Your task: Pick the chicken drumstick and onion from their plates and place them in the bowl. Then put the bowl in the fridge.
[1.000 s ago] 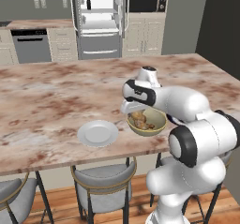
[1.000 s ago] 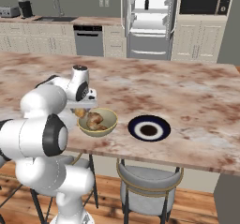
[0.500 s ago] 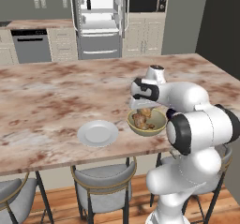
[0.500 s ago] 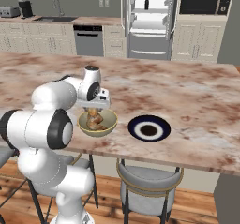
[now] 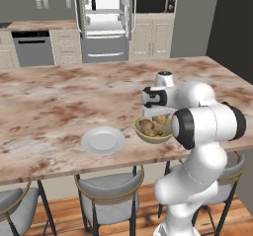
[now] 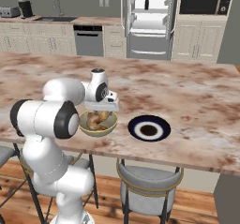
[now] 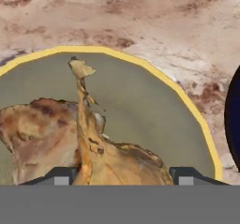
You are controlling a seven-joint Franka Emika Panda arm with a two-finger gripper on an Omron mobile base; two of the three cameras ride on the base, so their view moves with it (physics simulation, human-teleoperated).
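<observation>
My gripper (image 5: 158,115) (image 6: 101,113) (image 7: 122,178) hangs just above the olive-tan bowl (image 5: 143,134) (image 6: 110,127) (image 7: 154,70) near the counter's front edge. It is shut on the round body of the onion, which fills the gap between the fingers, its thin dry stalk sticking out. The brown chicken drumstick lies in the bowl beside it. Left of the bowl sits a white plate (image 5: 103,141) with nothing on it. At the back the fridge (image 5: 105,20) (image 6: 149,17) stands with its doors open.
A dark blue plate (image 6: 149,128) (image 7: 234,110) lies on the counter right of the bowl. Stools (image 5: 111,193) (image 6: 147,181) stand under the counter's front edge. A grey dishwasher (image 5: 33,47) is set in the back cabinets, and a microwave (image 6: 206,2) sits right of the fridge.
The gripper has travelled to the right, from over the bowl's left rim to above its middle, keeping its hold. Bowl and plates have stayed put.
</observation>
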